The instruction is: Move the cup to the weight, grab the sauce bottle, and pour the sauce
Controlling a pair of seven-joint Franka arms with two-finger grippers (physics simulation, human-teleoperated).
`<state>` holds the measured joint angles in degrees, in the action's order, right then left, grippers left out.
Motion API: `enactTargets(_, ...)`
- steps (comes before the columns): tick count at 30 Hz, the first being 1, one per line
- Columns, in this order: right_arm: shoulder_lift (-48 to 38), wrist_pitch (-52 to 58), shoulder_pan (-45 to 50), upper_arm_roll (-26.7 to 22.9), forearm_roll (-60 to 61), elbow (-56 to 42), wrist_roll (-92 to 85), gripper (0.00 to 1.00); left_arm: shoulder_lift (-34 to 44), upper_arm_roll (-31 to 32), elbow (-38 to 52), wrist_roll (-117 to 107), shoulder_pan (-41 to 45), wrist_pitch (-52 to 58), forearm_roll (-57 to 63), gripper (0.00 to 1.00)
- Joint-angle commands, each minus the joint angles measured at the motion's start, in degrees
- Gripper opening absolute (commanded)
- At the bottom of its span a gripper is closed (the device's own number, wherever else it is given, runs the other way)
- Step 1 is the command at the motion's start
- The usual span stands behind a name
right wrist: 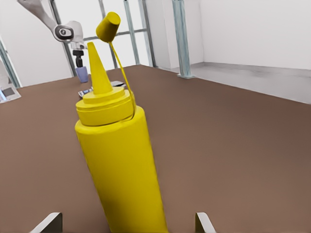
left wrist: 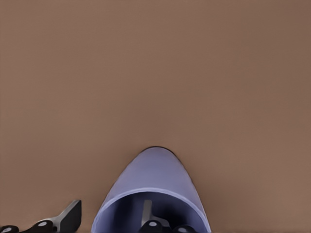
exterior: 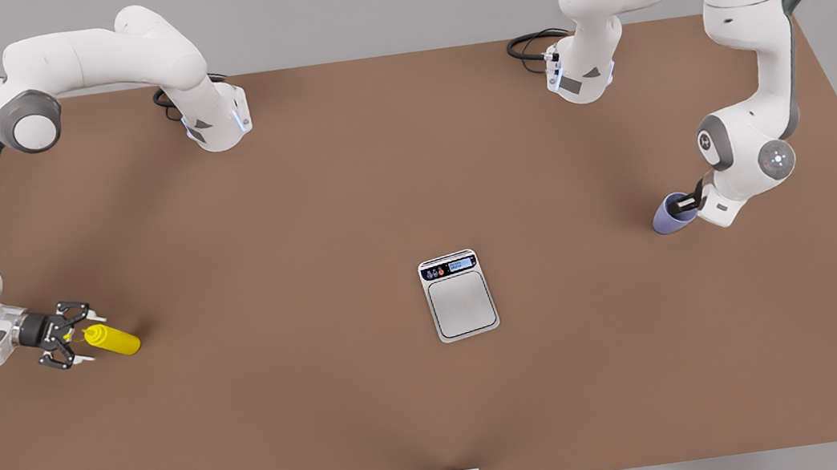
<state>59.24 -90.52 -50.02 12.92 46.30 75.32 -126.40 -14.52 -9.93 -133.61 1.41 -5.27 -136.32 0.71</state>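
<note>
On the brown table point(exterior: 285, 204) I see 3 things of the task and 2 white arms.

The weight point(exterior: 459, 295) lies flat near the middle of the table, its grey plate bare, its blue display on the far side. Nothing touches it.

The cup point(exterior: 672, 213) is at about 3 o'clock from the weight, well apart from it, on the front view's right. It is lavender-blue. In the front view it looks tilted, with its mouth toward the arm, but I cannot tell if it rests on the table. The left hand point(exterior: 690, 205) is at its rim: in the left wrist view 1 finger point(left wrist: 147, 216) is inside the cup point(left wrist: 154, 182) and the other finger point(left wrist: 68, 217) is outside the wall. So the hand has the wall between its fingers, but whether they press on it I cannot tell.

The bottle point(exterior: 112, 340) is at about 9 o'clock from the weight, far on the front view's left. It is yellow. The right hand point(exterior: 73, 335) is around its nozzle end in the front view. In the right wrist view the bottle point(right wrist: 124, 165) is between the 2 fingertips point(right wrist: 48, 223), which are spread wide and apart from its sides, so this hand is open and grips nothing. The small cap point(right wrist: 108, 26) is off the nozzle and hangs on a thin yellow strap.
</note>
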Motion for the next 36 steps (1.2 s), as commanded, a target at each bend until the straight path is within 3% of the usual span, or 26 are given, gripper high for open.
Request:
enactTargets(1, 0.0, -0.1, 0.0, 0.0, 0.2, 0.0, 0.0, 1.0, -0.2, 0.0, 0.2, 0.0, 0.0, 0.0, -0.1, 0.5)
enactTargets(4, 0.2, -0.1, 0.8, 0.0, 0.9, 0.2, -0.1, 1.0, -0.9, 0.0, 0.5, 0.0, 0.0, 0.0, -0.1, 0.47)
enactTargets(5, 0.2, -0.1, 0.9, 0.1, 0.8, 0.1, -0.1, 1.0, -0.9, 0.0, 0.6, 0.0, 0.0, 0.0, -0.1, 0.41)
enactTargets(6, 0.2, -0.1, 1.7, 0.1, 1.0, 0.2, 0.0, 1.0, -0.9, 0.1, 0.7, 0.0, 0.1, 0.0, -0.1, 0.29)
enactTargets(11, 0.3, 0.0, 2.5, 0.1, 1.1, 0.9, -0.1, 0.98, -2.3, 0.2, 2.2, 0.0, 0.3, 0.0, 0.0, 0.23)
enactTargets(12, 0.3, 0.0, 2.5, 0.1, 1.1, 1.1, 0.6, 0.84, -2.6, 0.2, 2.6, 0.0, 0.4, 0.0, 0.0, 0.21)
enactTargets(13, 0.3, 0.0, 2.5, 0.1, 1.0, 1.1, 0.4, 0.59, -2.7, 0.2, 2.9, 0.0, 0.4, 0.0, 0.0, 0.21)
enactTargets(16, 0.3, 0.2, 3.0, 0.1, 0.9, 1.8, 0.4, 0.51, -2.7, 0.4, 3.4, 0.0, 0.6, 0.0, 0.0, 0.21)
enactTargets(21, 0.3, 0.2, 3.5, 0.1, 0.8, 1.8, 0.3, 0.44, -2.3, 1.5, 6.1, 0.0, 1.1, 0.6, 0.0, 0.21)
enactTargets(26, -2.5, -0.1, 7.9, 0.4, -1.3, 0.7, 3.7, 0.42, -2.4, 9.6, 12.1, -0.6, 1.3, 0.7, -5.2, 0.21)
enactTargets(31, -14.4, -1.9, 20.0, 0.4, -6.2, -2.5, 17.5, 0.42, -8.6, 9.9, 22.9, -12.3, 18.1, 1.4, -10.4, 0.21)
enactTargets(36, -16.8, -8.0, 32.3, 0.6, -6.1, -2.9, 27.6, 0.42, -16.8, 9.9, 35.5, -34.8, 30.6, 4.2, -10.4, 0.21)
